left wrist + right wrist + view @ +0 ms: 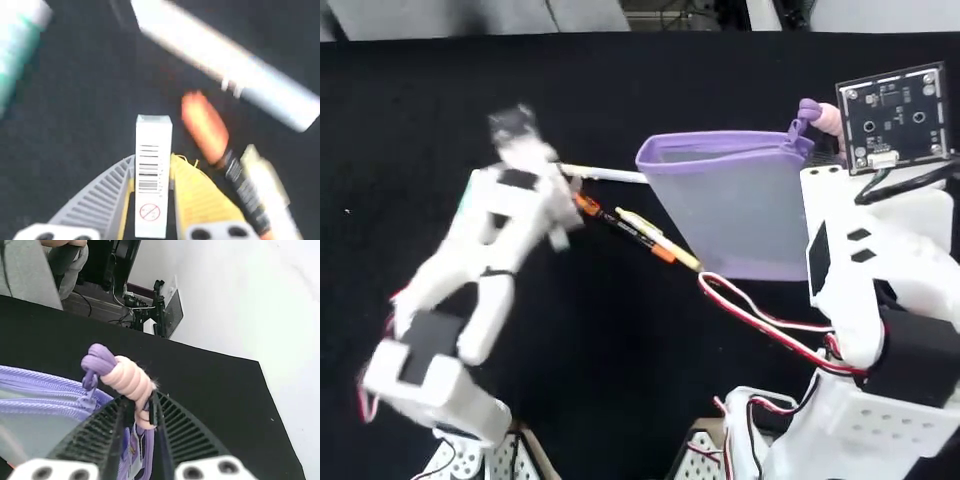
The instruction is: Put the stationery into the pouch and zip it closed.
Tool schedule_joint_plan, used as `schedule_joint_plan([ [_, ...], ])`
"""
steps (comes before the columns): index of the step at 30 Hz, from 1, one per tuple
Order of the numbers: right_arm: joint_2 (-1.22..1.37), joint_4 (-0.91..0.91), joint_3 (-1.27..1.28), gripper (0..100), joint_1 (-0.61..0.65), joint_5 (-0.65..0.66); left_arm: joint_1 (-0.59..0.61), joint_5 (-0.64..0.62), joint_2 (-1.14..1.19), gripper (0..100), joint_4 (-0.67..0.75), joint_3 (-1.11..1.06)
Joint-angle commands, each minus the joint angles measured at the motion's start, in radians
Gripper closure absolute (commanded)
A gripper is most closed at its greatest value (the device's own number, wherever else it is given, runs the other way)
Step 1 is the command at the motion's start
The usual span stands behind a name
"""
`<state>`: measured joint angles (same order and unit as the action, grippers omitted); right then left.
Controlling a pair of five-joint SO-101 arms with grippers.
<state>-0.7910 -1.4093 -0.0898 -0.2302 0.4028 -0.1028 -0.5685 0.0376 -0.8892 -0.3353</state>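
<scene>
Black cloth covered the whole table (620, 380), and a white wall (240, 300) stood far behind it. Seen from above, the purple pouch (740, 210) was at about 2 o'clock from the table's middle, with its mouth open. My right pincer (140, 412) was pinched tight on the pink and purple zip pull (125, 375), up at the pouch's 1 o'clock corner. I think that grip was all that held the pouch up.

My left pincer (152, 157) was squeezed narrow on a small white box (152, 180) (an eraser maybe, I could not tell). It was out at 9 o'clock from the pouch. Three more things lay on the cloth in between: a white pen (605, 175), an orange marker (620, 222) and a yellow pen (660, 240). The yellow pen's tip was right by the pouch's side, at about 8 o'clock.

Here is what I worried about. The box was thin and stuck out far past my fingers, so a bump on the pouch's rim could twist it loose. The pouch hung from one corner, so a push could swing it or fold its mouth shut. A tug on the pull could slide the zip too soon.
</scene>
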Motion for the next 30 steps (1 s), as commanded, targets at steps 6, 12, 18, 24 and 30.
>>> schedule_joint_plan([
  [6,-0.025,0.025,-0.085,98.8,0.018,-0.011,0.163,0.008,-0.509,97,0.074,0.183],
  [12,-0.025,-0.021,-0.09,98.8,0.087,-0.011,0.093,0.008,-0.81,97,0.288,0.099],
  [18,-0.025,-0.021,-0.09,98.8,0.086,-0.011,-0.062,0.009,-1.201,97,0.557,-0.305],
  [24,-0.027,-0.026,-0.082,98.8,0.086,-0.011,-0.2,0.19,-1.436,97,0.971,-0.684],
  [30,-0.027,-0.052,-0.082,98.8,0.087,-0.011,-0.344,0.316,-1.39,97,0.988,-0.723],
])
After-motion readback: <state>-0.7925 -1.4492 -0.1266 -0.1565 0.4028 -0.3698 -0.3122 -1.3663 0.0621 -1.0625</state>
